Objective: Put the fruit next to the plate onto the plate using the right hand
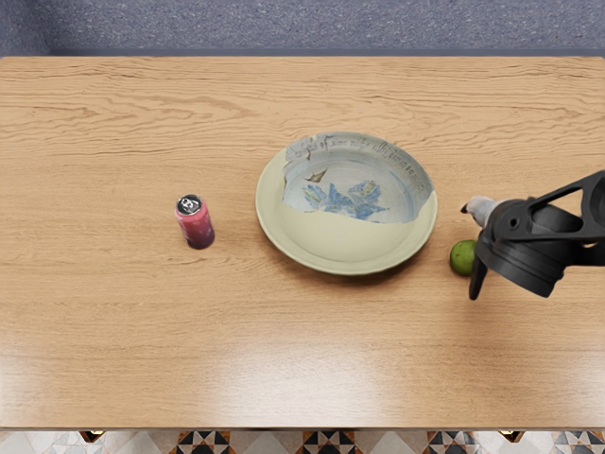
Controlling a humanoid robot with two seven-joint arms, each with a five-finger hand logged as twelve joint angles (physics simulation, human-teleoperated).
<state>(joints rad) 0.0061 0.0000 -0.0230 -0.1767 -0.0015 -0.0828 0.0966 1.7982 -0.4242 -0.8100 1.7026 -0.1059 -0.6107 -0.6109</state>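
the right hand comes in from the right edge of the frame at mid height and hangs just beside the green fruit, hiding part of its right side. its fingers are apart: one dark finger points down past the fruit's lower right, a pale tip shows above it, and neither seems to press on the fruit, so the hand holds nothing. that spread looks like a set-up for closing round the fruit from the side.

the fruit lies on the table, just right of the plate, near its rim and apparently not touching it. the plate sits at the centre of the frame. the way across is short; only the raised rim lies between, so i judge a small lift is needed. a red can stands upright well apart to the plate's left, out of the path. the left hand is not in view.
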